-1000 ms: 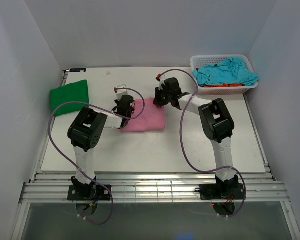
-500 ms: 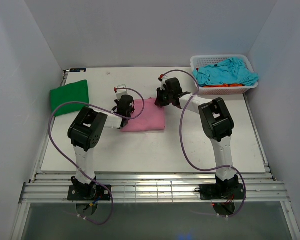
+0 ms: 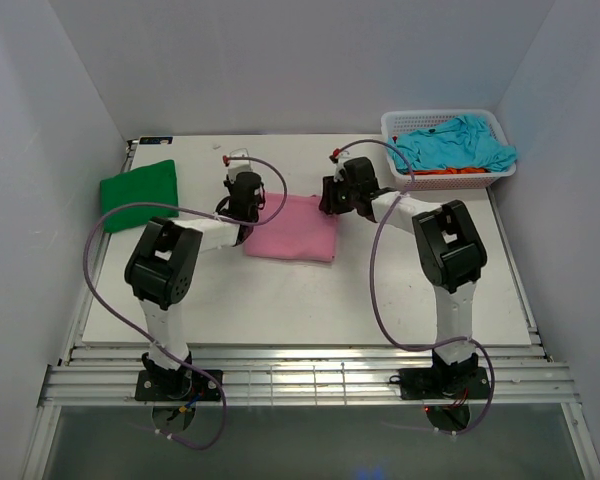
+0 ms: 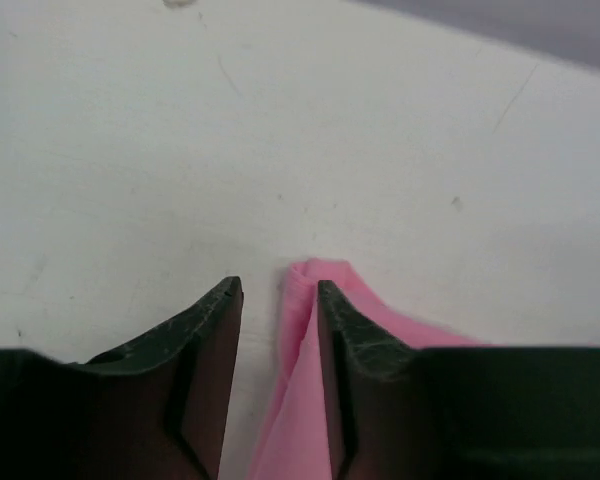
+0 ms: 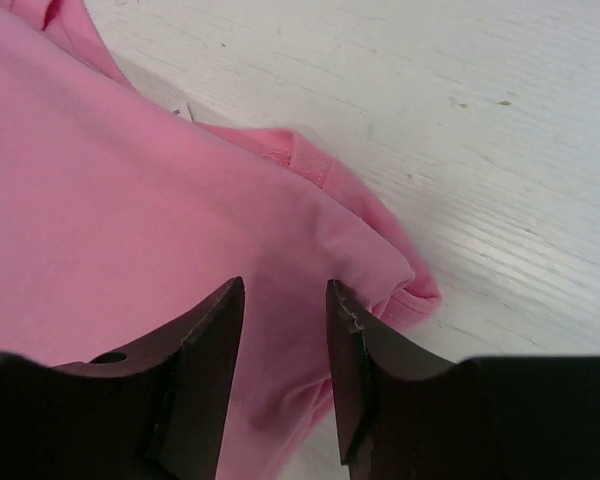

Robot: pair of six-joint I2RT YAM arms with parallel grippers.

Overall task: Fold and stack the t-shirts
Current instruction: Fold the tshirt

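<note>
Pink cloth is lying mid-table in the top view: the pink t-shirt (image 3: 295,228) is sitting folded as a rough rectangle, with the left gripper (image 3: 246,196) hanging at its far-left corner and the right gripper (image 3: 332,198) at its far-right corner. The green t-shirt (image 3: 138,193) is lying folded near the left edge of the table (image 3: 280,300), well apart, and bare board is stretching along the near edge. The turquoise t-shirt (image 3: 455,145) is heaping over the orange t-shirt (image 3: 450,171) in the basket (image 3: 440,183). From the left wrist, the fingers (image 4: 205,330) are standing parted and released, a pink fold edge rising between them against one finger, with open table beyond. From the right wrist, the jaws are gaping, clamping nothing, over the shirt's corner hem.
</note>
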